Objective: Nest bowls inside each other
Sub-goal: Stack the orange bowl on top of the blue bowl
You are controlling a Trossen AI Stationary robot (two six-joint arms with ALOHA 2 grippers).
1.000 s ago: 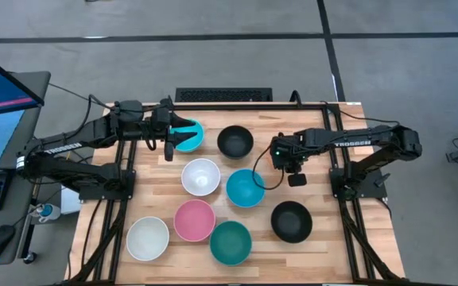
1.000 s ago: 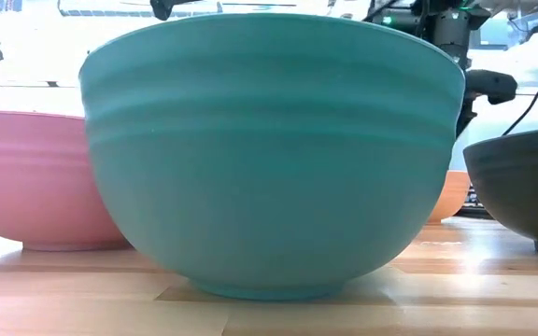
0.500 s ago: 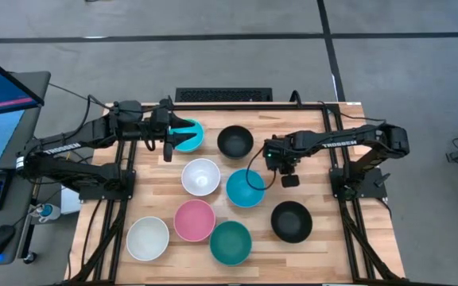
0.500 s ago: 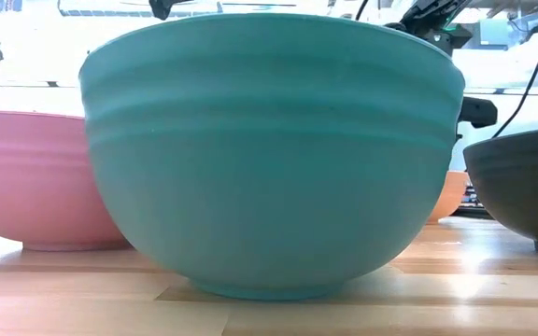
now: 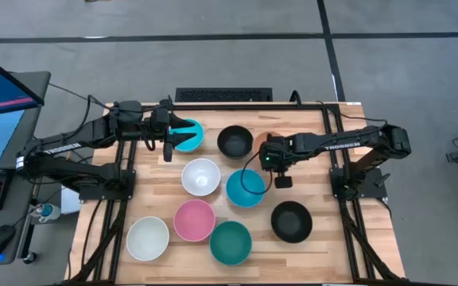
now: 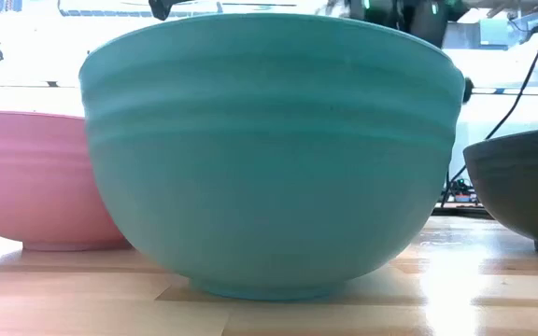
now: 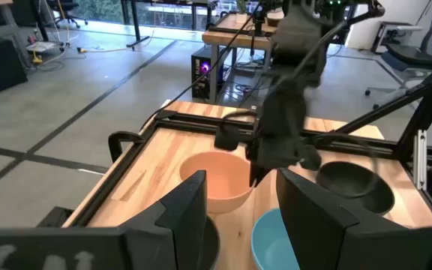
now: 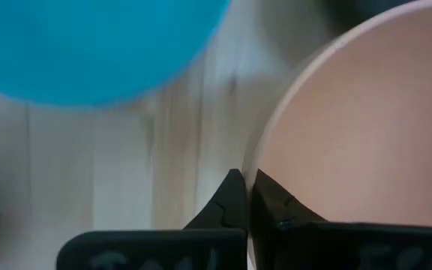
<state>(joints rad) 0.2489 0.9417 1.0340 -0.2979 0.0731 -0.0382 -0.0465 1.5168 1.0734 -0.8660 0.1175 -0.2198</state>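
Nesting has hardly begun. Nearest, a white bowl, a pink bowl, a dark teal bowl and a black bowl sit apart on the worktop. Farther, my right gripper is pinched on the orange bowl rim, beside a blue bowl. My left gripper hangs spread beside the far cyan bowl.

Grey floor, perhaps concrete.
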